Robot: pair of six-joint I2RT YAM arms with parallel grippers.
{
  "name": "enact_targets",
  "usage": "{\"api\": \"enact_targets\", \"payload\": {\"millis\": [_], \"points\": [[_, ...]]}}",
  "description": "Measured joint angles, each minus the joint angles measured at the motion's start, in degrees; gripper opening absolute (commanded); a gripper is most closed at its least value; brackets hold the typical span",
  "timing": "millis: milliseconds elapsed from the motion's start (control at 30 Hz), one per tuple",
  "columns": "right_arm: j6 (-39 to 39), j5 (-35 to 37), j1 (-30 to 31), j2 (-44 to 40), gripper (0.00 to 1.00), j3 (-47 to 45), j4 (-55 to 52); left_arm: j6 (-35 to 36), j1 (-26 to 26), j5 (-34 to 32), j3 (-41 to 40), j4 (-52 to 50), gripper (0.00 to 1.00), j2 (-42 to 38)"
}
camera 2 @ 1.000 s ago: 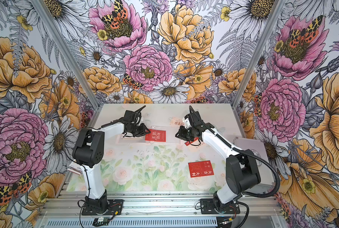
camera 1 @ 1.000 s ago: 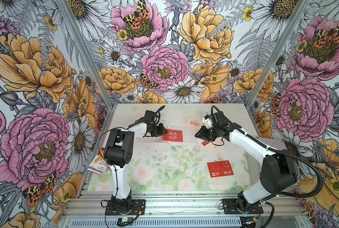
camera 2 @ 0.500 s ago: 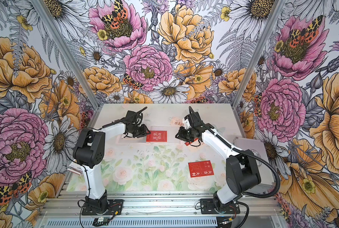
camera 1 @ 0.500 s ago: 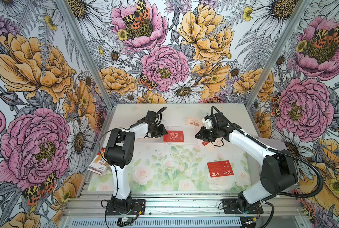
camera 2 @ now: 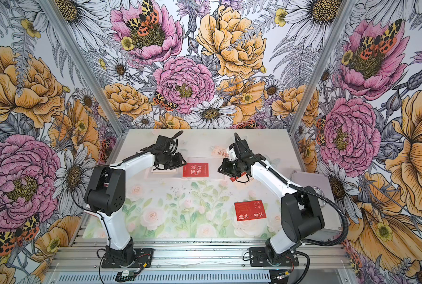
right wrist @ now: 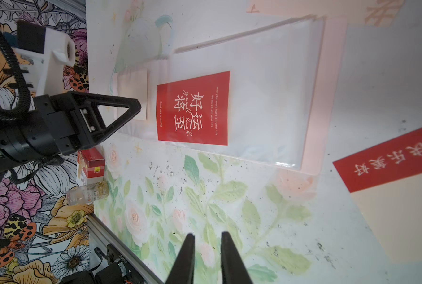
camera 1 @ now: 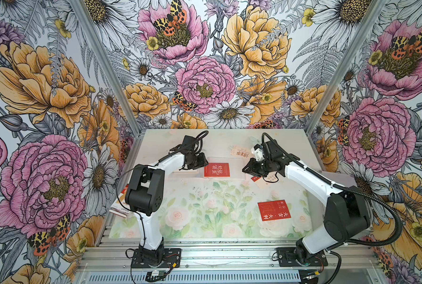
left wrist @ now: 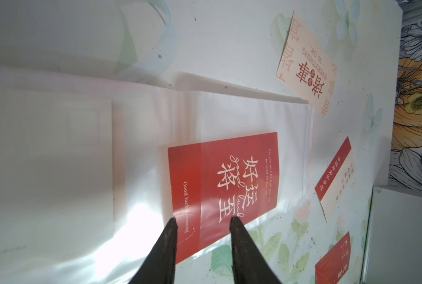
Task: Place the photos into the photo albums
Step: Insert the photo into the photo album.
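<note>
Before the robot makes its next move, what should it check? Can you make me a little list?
1. The photo album lies open with a clear pocket facing up: ok.
2. The red good-luck card is all the way inside the pocket: cannot tell, the plastic shines.
3. The left gripper has its jaws apart and grips nothing, tips at that card's edge: ok.
4. The right gripper has its jaws apart and is empty, over the flowered mat: ok.
5. Every card is in the album: not ok. Another red card and a cream card lie outside it.
</note>
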Motion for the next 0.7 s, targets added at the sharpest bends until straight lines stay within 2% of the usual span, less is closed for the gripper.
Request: {"api": "enact_targets", "payload": {"millis": [300, 500, 700], "points": [[-0.02, 0.22, 0.26, 0.26, 0.21, 0.02, 0.0, -0.04, 0.0, 0.02, -1.46, -0.46, 0.33, 0.02], [-0.02, 0.37, 0.37, 0.42, 0.21, 0.02, -0.02, -0.15, -0.02, 0.15, -1.51, -0.44, 0.25, 0.15], [-0.02, 0.39, 0.52, 0.5, 0.21, 0.02, -0.02, -0.22, -0.11, 0.31, -1.49, -0.48, 0.21, 2.14]]}}
